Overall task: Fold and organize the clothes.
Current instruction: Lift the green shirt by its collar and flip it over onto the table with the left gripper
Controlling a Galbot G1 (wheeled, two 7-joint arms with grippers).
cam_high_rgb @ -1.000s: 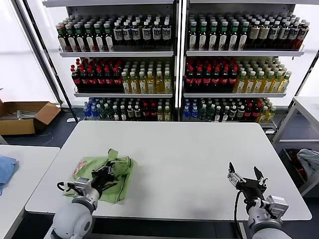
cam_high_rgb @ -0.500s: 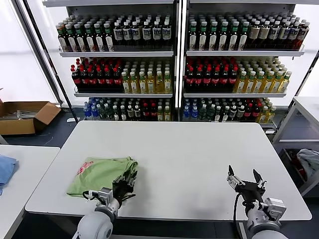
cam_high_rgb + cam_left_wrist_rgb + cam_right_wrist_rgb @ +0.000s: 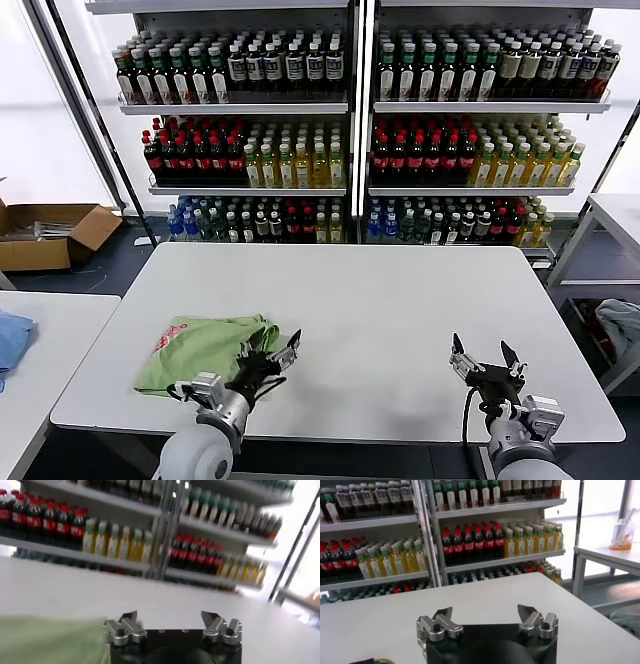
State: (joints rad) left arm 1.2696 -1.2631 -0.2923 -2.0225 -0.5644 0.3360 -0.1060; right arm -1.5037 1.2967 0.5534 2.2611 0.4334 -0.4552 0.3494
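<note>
Since a second ago the left gripper (image 3: 270, 356) has come off the shirt and swung toward the worktop's middle, leaving the garment lying flatter; the right gripper (image 3: 484, 361) has barely shifted.

Behind everything stand the drink shelves (image 3: 350, 120), filling the twelve o'clock side of the head view with rows of dark, red and yellow bottles. Below them the white worktop (image 3: 400, 300) spans most of the scene. On its near left part, at about eight o'clock from its centre, lies the light green polo shirt (image 3: 200, 350), folded and fairly flat, rumpled only at its right end, with a red-and-white printed patch at its left edge. The left gripper hovers just beside the shirt's right edge, at about three o'clock from it, its jaws spread wide and holding nothing; the left wrist view shows both fingertips (image 3: 127, 617) apart with green fabric low at one side. The right gripper sits well apart from the shirt, at about five o'clock on the worktop near its front edge, jaws likewise wide and empty, as the right wrist view confirms (image 3: 487, 617).
</note>
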